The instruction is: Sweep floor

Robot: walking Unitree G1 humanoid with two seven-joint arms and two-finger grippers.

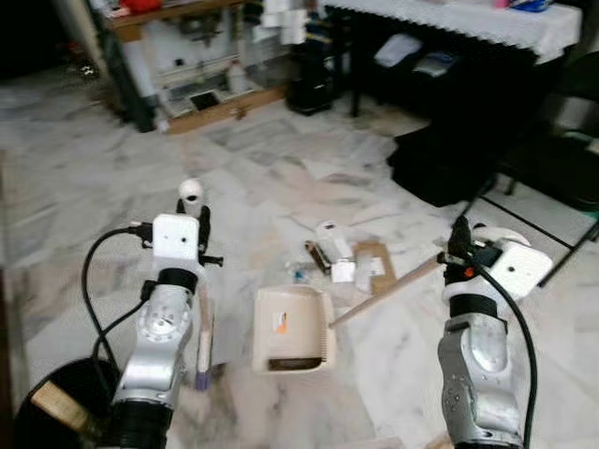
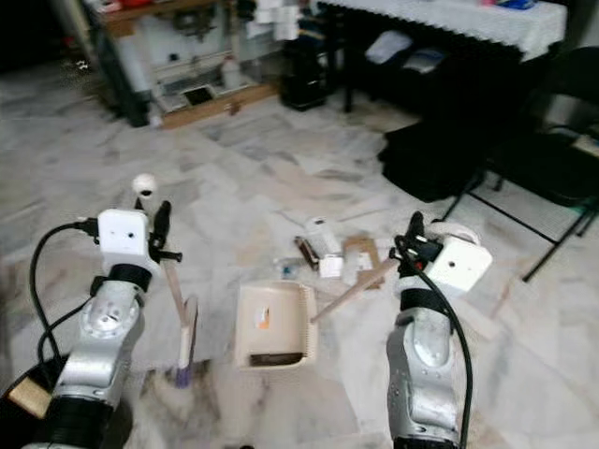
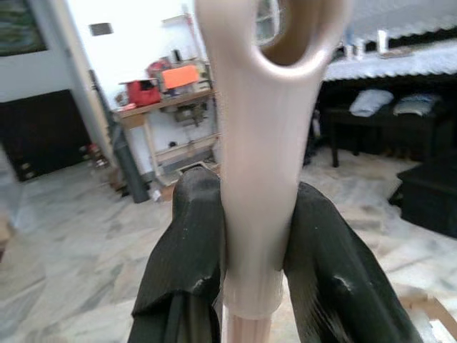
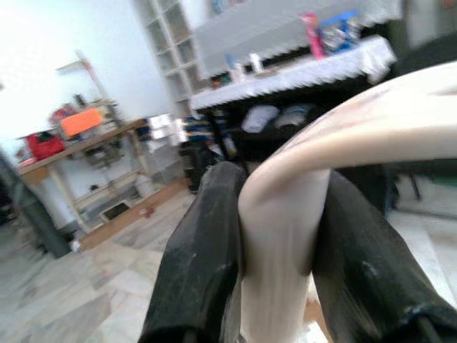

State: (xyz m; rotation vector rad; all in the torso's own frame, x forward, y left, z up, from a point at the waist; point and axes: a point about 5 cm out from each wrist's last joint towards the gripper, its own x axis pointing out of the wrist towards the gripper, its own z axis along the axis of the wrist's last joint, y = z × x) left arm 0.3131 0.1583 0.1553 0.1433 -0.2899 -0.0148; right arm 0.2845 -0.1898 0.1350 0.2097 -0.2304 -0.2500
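My left gripper [image 1: 197, 224] is shut on the cream handle of a broom [image 1: 203, 329], close under its looped top end; in the left wrist view the black fingers [image 3: 191, 243] clamp the handle [image 3: 260, 143] from both sides. The broom's head rests on the marble floor beside my left arm. My right gripper [image 1: 459, 249] is shut on the long handle [image 1: 384, 292] of a cream dustpan [image 1: 295, 327], which lies on the floor between my arms. Just beyond the pan lie scraps of litter [image 1: 342, 262]: white pieces and brown cardboard.
A black table with a white lace cloth [image 1: 468, 28] and a black box [image 1: 440, 164] stand at the back right. Thin black chair legs [image 1: 524, 210] cross the floor at the right. A wooden shelf unit [image 1: 201, 65] stands at the back left. A dark round object [image 1: 47, 412] sits by my left side.
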